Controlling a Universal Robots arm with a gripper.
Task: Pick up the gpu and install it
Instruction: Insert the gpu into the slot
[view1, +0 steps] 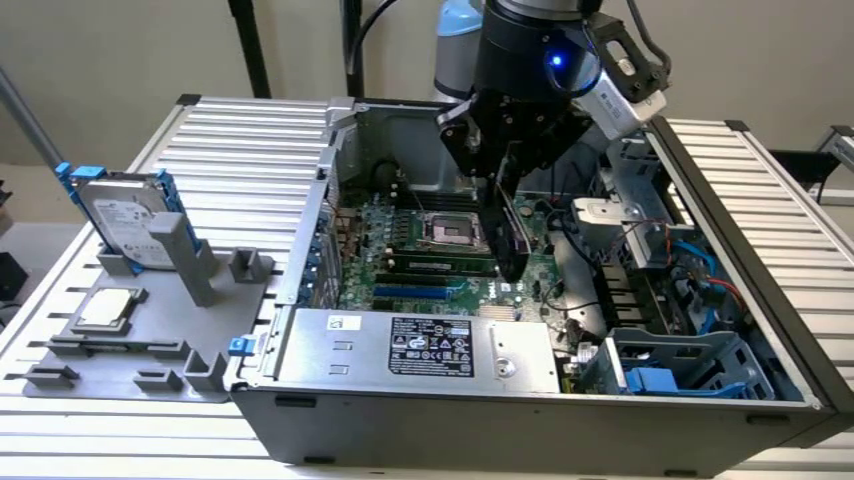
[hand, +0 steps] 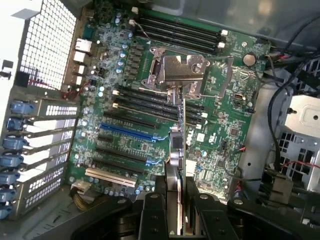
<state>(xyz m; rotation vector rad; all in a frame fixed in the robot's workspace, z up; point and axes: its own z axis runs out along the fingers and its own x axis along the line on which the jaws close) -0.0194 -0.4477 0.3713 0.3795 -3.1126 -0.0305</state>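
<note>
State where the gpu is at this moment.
In the exterior view, the gpu is held edge-on by the gripper inside the case, over the motherboard, just to that view's right of the CPU socket.

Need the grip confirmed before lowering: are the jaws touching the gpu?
Touching. Wrist view: the gpu sits edge-on, pinched between both jaws of the gripper.

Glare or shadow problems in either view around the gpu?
Exterior view: even light, a blue LED glows on the arm; the gpu reads as a dark blade over the motherboard. Wrist view: the case grille is blown out white, the socket cover glints, and the jaws holding the gpu sit in shadow.
</note>
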